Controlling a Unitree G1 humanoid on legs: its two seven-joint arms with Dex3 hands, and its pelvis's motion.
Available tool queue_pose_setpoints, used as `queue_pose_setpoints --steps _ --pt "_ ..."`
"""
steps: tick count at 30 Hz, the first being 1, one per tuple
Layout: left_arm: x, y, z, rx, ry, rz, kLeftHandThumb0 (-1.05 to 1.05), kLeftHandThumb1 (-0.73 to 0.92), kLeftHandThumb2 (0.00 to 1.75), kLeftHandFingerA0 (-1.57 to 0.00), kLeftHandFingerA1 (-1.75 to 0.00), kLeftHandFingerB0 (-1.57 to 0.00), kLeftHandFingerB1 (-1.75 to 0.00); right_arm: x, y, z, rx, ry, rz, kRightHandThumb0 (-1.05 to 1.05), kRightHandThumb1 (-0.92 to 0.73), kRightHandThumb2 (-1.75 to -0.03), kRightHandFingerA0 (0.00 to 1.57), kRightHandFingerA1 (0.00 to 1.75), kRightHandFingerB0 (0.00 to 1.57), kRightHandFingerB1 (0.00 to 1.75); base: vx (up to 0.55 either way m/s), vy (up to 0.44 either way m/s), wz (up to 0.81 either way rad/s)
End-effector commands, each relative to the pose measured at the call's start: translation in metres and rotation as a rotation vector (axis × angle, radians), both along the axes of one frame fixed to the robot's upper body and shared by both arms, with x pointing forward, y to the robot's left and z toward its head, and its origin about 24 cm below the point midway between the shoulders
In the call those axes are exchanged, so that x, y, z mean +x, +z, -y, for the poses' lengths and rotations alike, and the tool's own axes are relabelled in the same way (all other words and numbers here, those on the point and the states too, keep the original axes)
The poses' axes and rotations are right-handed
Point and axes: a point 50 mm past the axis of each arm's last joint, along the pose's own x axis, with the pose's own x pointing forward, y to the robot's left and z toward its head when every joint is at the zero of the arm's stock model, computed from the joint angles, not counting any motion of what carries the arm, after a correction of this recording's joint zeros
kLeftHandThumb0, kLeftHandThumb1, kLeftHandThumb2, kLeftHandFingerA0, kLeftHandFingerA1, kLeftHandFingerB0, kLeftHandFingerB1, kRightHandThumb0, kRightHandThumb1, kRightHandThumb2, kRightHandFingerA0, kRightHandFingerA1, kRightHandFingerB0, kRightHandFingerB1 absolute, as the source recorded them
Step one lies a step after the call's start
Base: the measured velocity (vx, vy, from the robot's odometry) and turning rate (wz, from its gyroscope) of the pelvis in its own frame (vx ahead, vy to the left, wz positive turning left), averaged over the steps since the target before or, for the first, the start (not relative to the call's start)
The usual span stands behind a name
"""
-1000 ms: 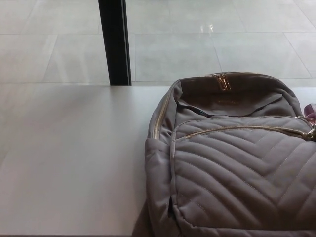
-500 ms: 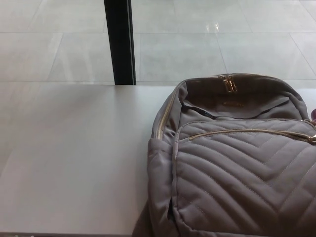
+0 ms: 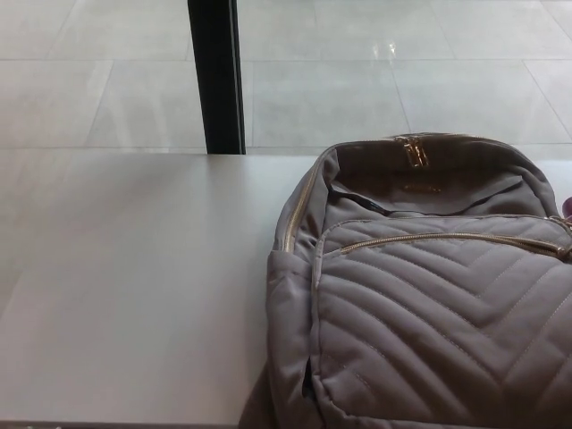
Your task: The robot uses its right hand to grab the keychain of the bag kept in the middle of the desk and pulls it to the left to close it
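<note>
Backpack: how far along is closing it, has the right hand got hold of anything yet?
Nothing looks done on the front zipper: the backpack lies on the desk with its top compartment zipped shut at the gold zipper pulls. Nothing is in hand; neither robot hand is in view. All remains: bring the right hand in, grasp the front zipper's pull at the right edge, draw it left.

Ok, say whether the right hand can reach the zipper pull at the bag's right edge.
Probably yes: nothing covers the zipper pull, which lies on the right hand's side; that hand is unseen.
</note>
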Motion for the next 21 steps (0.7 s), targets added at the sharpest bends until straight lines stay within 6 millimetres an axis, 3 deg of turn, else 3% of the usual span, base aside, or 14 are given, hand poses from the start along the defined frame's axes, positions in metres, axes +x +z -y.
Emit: queue_pose_setpoints --steps 1,6,7,8,9,15,16,17,18,21 --pt "0.000 0.005 -0.005 0.026 -0.007 0.007 -1.05 0.67 1.30 -0.77 -1.09 -0.54 -1.10 -0.003 -0.007 -0.001 0.032 0.018 0.041 -0.23 -0.70 -0.92 0.84 1.75 0.66 1.50 0.00 0.000 0.00" --pt "-0.002 0.004 -0.007 0.029 0.003 0.004 -1.05 0.66 1.30 -0.77 -1.08 -0.56 -1.10 -0.003 0.001 0.001 0.098 0.008 0.125 -0.22 -0.61 -1.07 0.86 1.75 0.69 1.53 0.00 0.000 0.00" --pt "-0.003 0.005 -0.007 0.032 0.002 0.002 -1.05 0.89 0.88 -0.74 -1.06 -0.54 -1.07 -0.002 0.002 0.002 0.106 0.005 0.130 -0.22 -0.62 -1.07 0.87 1.75 0.69 1.54 0.00 0.000 0.00" --pt "-0.003 0.005 -0.007 0.033 0.001 0.002 -1.05 0.89 0.88 -0.74 -1.06 -0.54 -1.07 -0.002 0.003 0.003 0.110 0.003 0.133 -0.22 -0.62 -1.07 0.87 1.75 0.69 1.54 0.00 0.000 0.00" --pt "-0.003 0.005 -0.007 0.032 0.000 0.001 -1.05 0.66 1.30 -0.75 -1.09 -0.56 -1.11 -0.002 0.005 0.003 0.111 -0.006 0.135 -0.24 -0.65 -1.04 0.88 1.75 0.70 1.52 0.00 0.000 0.00" --pt "-0.004 0.006 -0.007 0.031 -0.001 0.004 -1.05 0.67 1.30 -0.75 -1.10 -0.55 -1.11 -0.002 0.012 0.006 0.211 -0.034 0.154 -0.20 -0.58 -1.08 0.88 1.75 0.73 1.50 0.00 0.000 0.00" --pt "-0.004 0.005 -0.007 0.033 0.005 0.002 -1.05 0.89 0.87 -0.75 -1.06 -0.55 -1.07 -0.002 0.014 0.005 0.243 -0.036 0.168 -0.21 -0.56 -1.09 0.90 1.75 0.75 1.48 0.00 0.000 0.00" --pt "-0.004 0.005 -0.007 0.035 0.004 0.001 -1.05 0.89 0.88 -0.74 -1.07 -0.54 -1.08 -0.002 0.016 0.004 0.270 -0.038 0.175 -0.22 -0.54 -1.12 0.89 1.74 0.76 1.48 0.00 0.000 0.00" --pt "-0.004 0.005 -0.007 0.032 0.006 0.001 -1.05 0.66 1.31 -0.74 -1.10 -0.55 -1.12 -0.003 0.017 0.003 0.300 -0.035 0.186 -0.20 -0.50 -1.15 0.90 1.73 0.78 1.48 0.00 0.000 0.00" --pt "-0.005 0.005 -0.008 0.030 0.008 0.006 -1.05 0.67 1.30 -0.75 -1.10 -0.56 -1.11 -0.002 0.019 0.001 0.357 -0.029 0.199 -0.19 -0.46 -1.22 0.89 1.73 0.79 1.51 0.00 0.000 0.00"
